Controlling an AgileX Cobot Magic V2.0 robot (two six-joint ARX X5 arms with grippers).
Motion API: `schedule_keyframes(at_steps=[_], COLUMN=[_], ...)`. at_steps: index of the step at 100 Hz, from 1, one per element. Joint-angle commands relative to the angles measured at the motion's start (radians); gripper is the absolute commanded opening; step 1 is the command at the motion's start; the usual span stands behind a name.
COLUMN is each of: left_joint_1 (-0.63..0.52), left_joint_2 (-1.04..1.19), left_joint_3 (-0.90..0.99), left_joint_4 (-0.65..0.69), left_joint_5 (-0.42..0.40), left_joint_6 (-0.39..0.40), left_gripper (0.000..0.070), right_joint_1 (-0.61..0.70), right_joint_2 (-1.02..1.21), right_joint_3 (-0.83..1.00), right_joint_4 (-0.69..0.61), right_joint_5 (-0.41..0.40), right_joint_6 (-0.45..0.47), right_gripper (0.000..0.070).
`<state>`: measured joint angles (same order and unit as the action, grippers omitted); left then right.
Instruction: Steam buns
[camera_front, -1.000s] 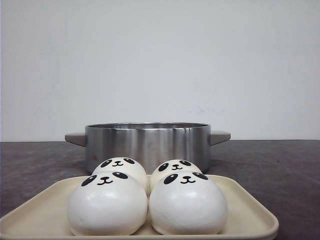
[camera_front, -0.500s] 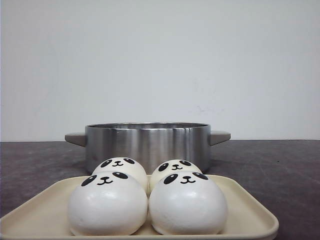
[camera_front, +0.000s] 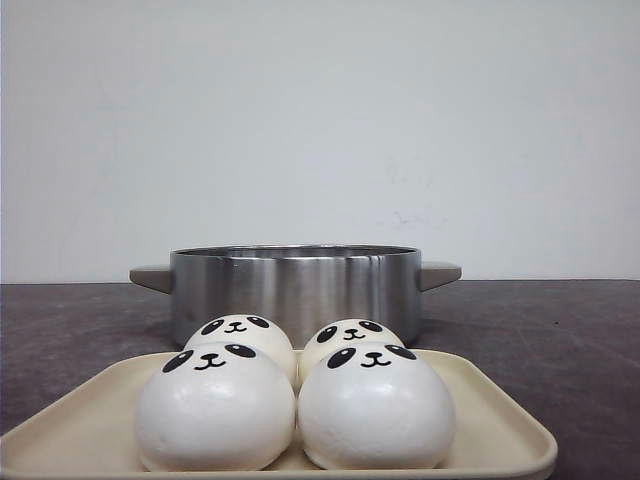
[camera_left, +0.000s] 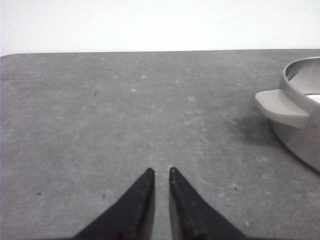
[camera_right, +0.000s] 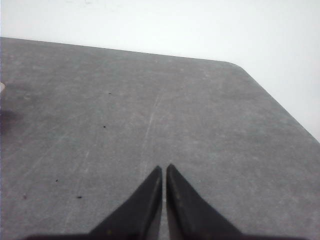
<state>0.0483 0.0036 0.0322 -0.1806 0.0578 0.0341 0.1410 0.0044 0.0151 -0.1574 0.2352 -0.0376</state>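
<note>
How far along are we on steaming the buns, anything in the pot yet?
Nothing looks done: all four buns sit on the tray, in front of the pot, whose inside is hidden from the front. Nothing is in hand: the left gripper and right gripper are shut, empty, over bare table. Left: move every bun into the pot.

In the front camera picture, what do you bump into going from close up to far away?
Tray → front two panda buns → back two panda buns → metal pot → white wall.
</note>
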Motion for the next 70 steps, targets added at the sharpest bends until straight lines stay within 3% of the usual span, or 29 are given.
schedule_keyframes(at_steps=[1,56,70], left_joint_1=[0.003,0.003,0.003], left_joint_2=[0.0,0.0,0.0], left_joint_3=[-0.018,-0.018,-0.018], left_joint_4=[-0.006,-0.006,-0.005], left_joint_5=[-0.002,-0.002,0.002], left_joint_6=[0.0,0.0,-0.019], left_gripper=[0.0003,0.0003,0.0003], right_joint_1=[0.0,0.0,0.001], right_joint_2=[-0.001,-0.001,-0.001], right_joint_3=[-0.003,-0.003,-0.003], right_joint_4=[-0.001,0.004,0.034], right_joint_5=[0.0,0.0,-0.014], right_joint_6=[-0.004,-0.002,0.103], right_gripper=[0.0008,0.0008,0.0008])
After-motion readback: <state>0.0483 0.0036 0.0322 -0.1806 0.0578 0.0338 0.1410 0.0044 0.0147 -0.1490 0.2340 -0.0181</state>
